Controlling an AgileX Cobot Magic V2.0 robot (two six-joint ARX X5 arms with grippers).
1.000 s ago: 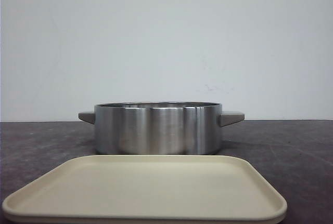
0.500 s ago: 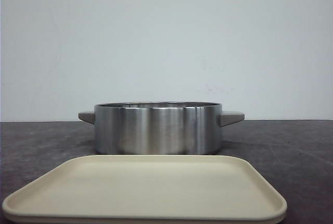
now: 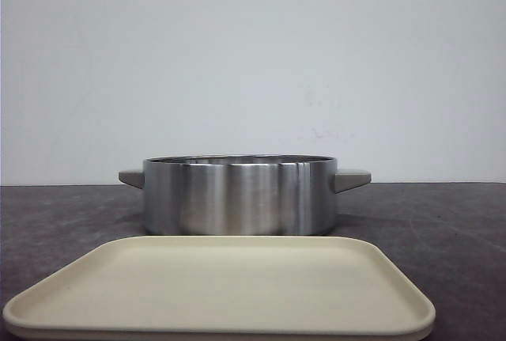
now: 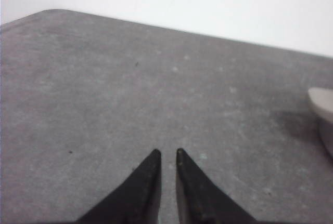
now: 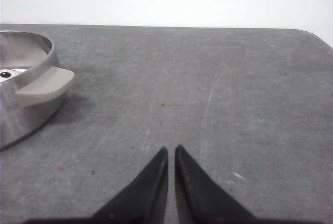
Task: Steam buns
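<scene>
Nothing has moved since earlier: my left hand [image 4: 167, 154] and right hand [image 5: 171, 150] rest nearly closed and empty beside the pot [image 3: 239, 195], a bun [image 5: 7, 74] peeking inside, so loading seems done and I'd next look for a lid.

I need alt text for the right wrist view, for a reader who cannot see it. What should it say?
The right hand, its black fingers nearly together and holding nothing, hovers over a bare grey table. At one edge stands a steel pot with a beige handle; inside it, a sliver of white bun with a black eye shows.
</scene>
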